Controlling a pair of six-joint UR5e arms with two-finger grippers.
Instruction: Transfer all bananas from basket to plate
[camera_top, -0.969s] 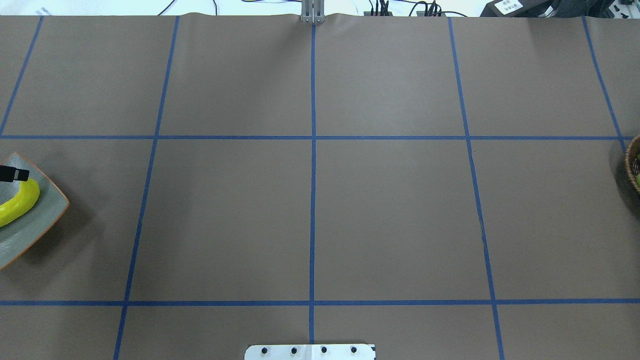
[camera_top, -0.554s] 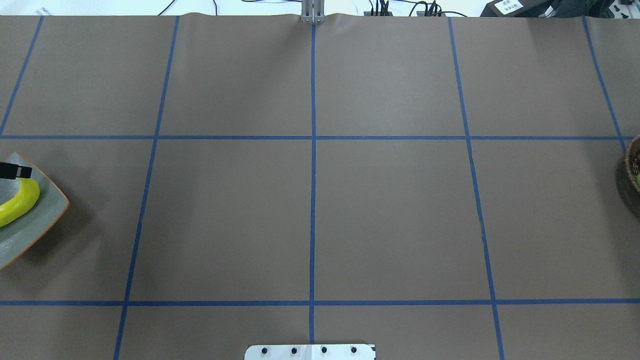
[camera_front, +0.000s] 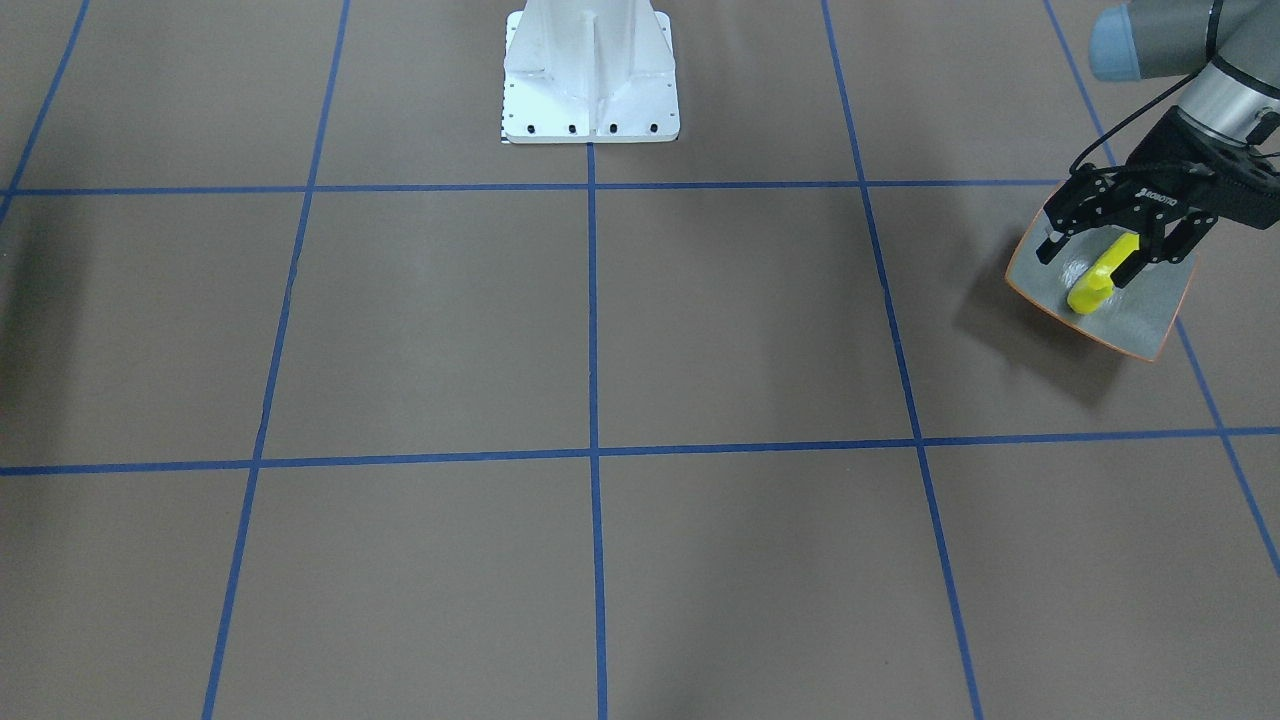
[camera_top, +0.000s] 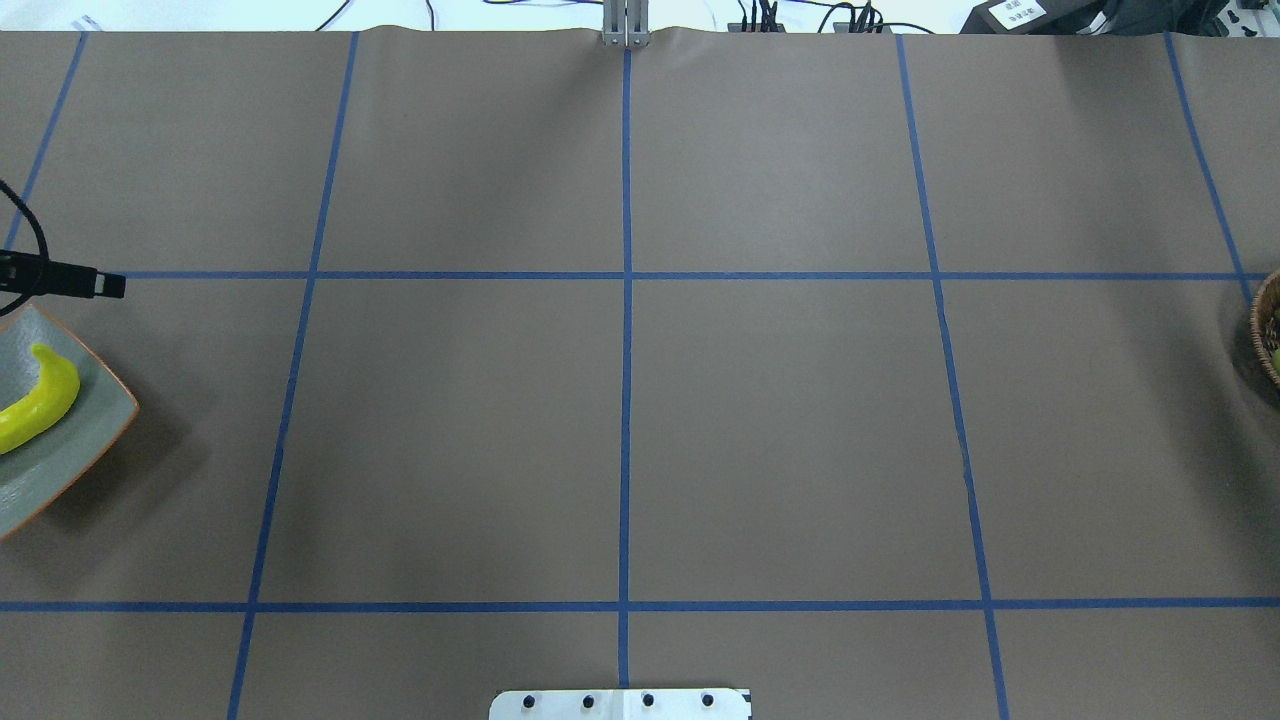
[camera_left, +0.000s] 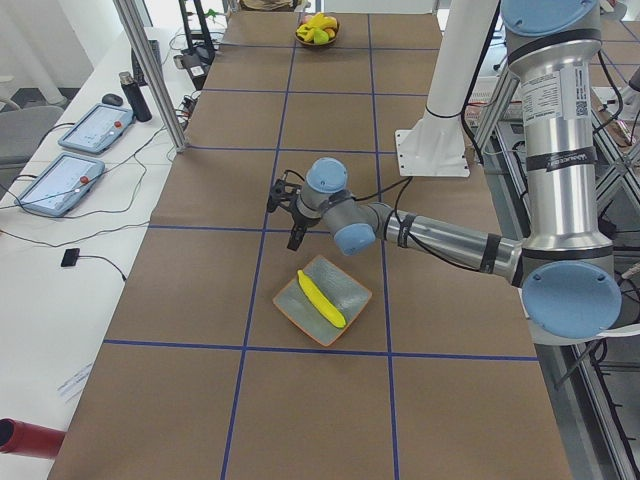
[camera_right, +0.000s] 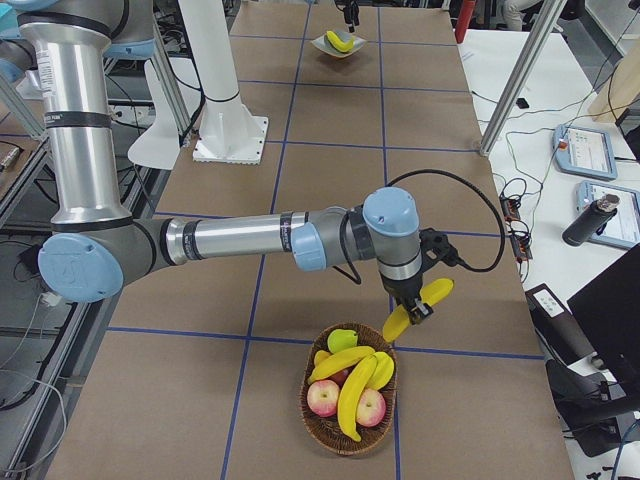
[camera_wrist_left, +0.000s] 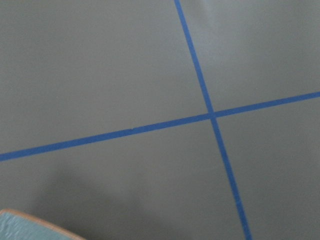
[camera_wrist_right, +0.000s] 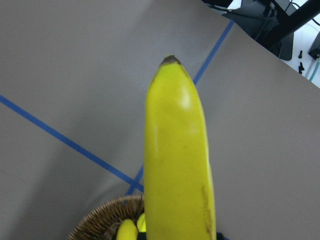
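At 9 o'clock on the worktop (camera_top: 780, 430) in the overhead view sits the plate (camera_top: 95, 425). One banana (camera_top: 40, 398) lies flat across its grey inside. The left gripper (camera_front: 1088, 262) hovers over the plate's 12 o'clock side. Its fingers (camera_front: 1050, 240) are spread wide and grasp nothing, so that banana rests free on the glaze.

Far across, at 3 o'clock, stands the basket (camera_right: 340, 446). In the right-side view the right gripper (camera_right: 410, 310) hangs at the basket's 1 o'clock with a second banana (camera_right: 425, 300) at its tip, tilted and clear of the rim. It looks carried, and the fingers are closed on it. Several more bananas (camera_right: 355, 395) lie in the basket on top of red apples (camera_right: 322, 398) and a green fruit (camera_right: 342, 340).

Each banana is probably light and fairly stiff, with a smooth, slightly slick skin that would mark under a hard squeeze. The curve means it will likely swing or twist if pinched near an end. The better hold is across the narrow width near the middle of the arc, where it balances. The topmost one in the basket is the easiest to reach without pressing on the apples. The plate's glossy inside is probably slippery, though its upturned sides should keep a banana from sliding off.
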